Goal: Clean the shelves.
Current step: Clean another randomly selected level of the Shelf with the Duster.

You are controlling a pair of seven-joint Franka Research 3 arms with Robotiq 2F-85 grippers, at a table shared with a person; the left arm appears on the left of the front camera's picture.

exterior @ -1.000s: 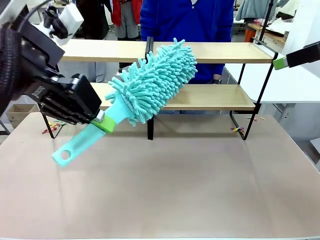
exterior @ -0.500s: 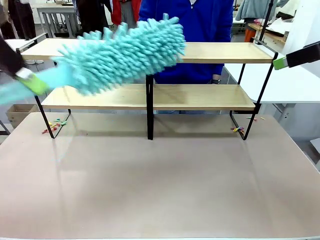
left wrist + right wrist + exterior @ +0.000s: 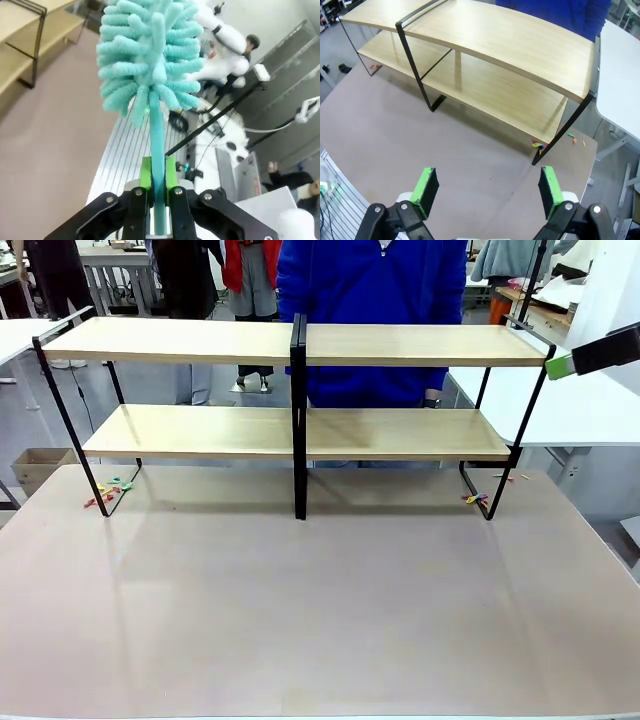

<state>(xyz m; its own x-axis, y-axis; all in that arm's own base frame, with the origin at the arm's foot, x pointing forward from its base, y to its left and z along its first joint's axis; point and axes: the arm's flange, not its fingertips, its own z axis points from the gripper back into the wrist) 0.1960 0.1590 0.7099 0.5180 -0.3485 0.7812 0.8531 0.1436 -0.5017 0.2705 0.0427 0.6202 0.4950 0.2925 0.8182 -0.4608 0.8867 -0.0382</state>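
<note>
The shelves (image 3: 300, 340) are a two-tier rack of light wooden boards on a black frame, standing at the far side of the table. They also appear from above in the right wrist view as shelves (image 3: 510, 45), and at the top left edge of the left wrist view as shelves (image 3: 25, 30). My left gripper (image 3: 158, 175) is shut on the thin handle of a teal fluffy duster (image 3: 150, 50), held off the table's side, away from the rack. My right gripper (image 3: 488, 189) hangs open above the table with nothing between its pads. One of its fingertips (image 3: 562, 365) shows at the right edge of the front view.
A person in a blue top (image 3: 370, 300) stands behind the rack. Small coloured scraps (image 3: 110, 488) lie by the rack's left foot, and more scraps (image 3: 476, 500) by its right foot. The brown table (image 3: 320, 610) stretches in front. A white table (image 3: 580, 410) adjoins at right.
The left arm swung the duster up and leftward, off the shelves and out of the front view. The right gripper's finger has stayed in place.
</note>
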